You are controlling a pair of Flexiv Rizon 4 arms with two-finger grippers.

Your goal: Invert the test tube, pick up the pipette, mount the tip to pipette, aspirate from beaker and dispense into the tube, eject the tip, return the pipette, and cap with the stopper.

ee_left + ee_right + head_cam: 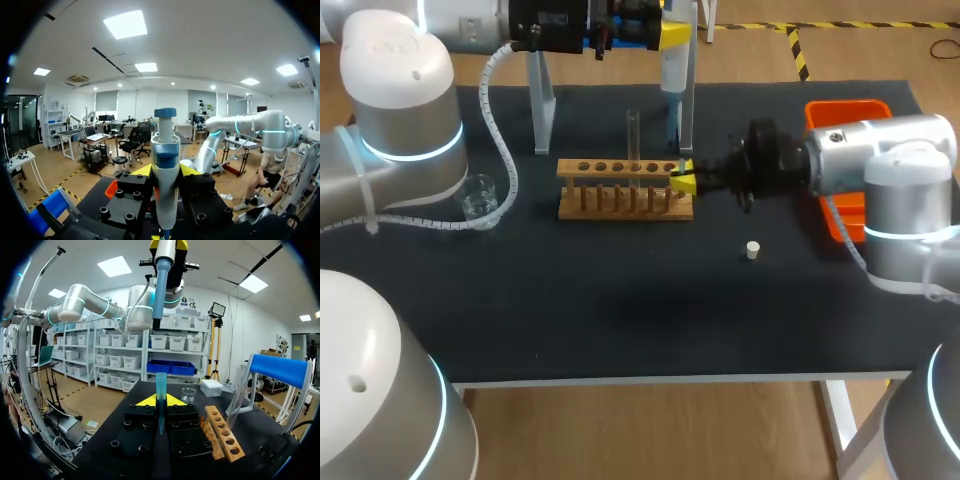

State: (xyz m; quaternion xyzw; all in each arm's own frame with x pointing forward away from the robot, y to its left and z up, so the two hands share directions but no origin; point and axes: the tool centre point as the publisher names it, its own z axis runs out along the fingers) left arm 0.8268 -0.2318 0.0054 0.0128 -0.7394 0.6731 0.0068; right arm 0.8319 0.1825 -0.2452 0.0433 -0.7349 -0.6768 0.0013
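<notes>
My left gripper (166,172) is shut on the white and blue pipette (165,160) and holds it upright, high over the table's back (672,70). My right gripper (682,180), at the right end of the wooden rack (625,190), is shut on a blue pipette tip (160,390) standing upright. In the right wrist view the pipette (162,285) hangs above that tip, with a gap between them. A clear test tube (633,140) stands upright in the rack. The glass beaker (478,195) sits at the left. A small white stopper (752,250) lies on the mat.
An orange bin (845,112) stands at the back right, partly behind my right arm. The metal legs of the pipette stand (540,100) rise behind the rack. A dark mat (620,310) covers the table in front of the rack.
</notes>
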